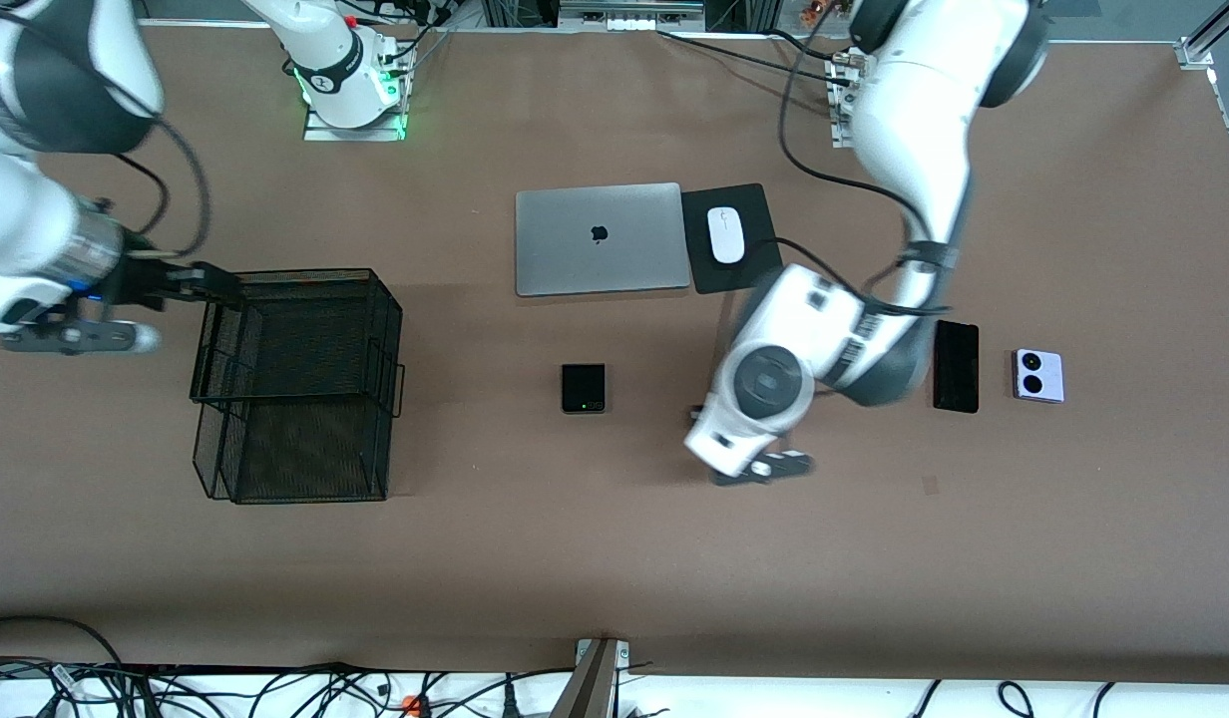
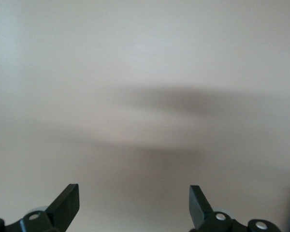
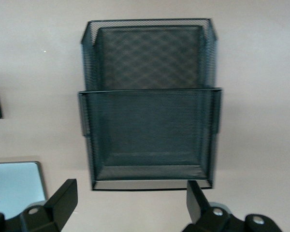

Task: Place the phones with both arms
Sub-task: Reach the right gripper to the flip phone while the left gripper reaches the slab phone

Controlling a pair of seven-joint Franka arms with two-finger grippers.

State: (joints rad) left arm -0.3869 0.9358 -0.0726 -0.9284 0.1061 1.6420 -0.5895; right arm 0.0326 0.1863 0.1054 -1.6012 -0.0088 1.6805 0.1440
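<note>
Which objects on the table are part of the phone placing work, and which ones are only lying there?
Part of the job:
- small black folded phone
- long black phone
- pale lavender phone
- left gripper, open, over bare table
- right gripper, open, beside the mesh basket

Only lying there:
- grey laptop
- white mouse
- black mouse pad

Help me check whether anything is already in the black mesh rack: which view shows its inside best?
The right wrist view: it looks straight down into the black mesh rack, both tiers showing no phones. The front view shows the rack at a slant through the mesh. The left wrist view shows only bare table.
</note>
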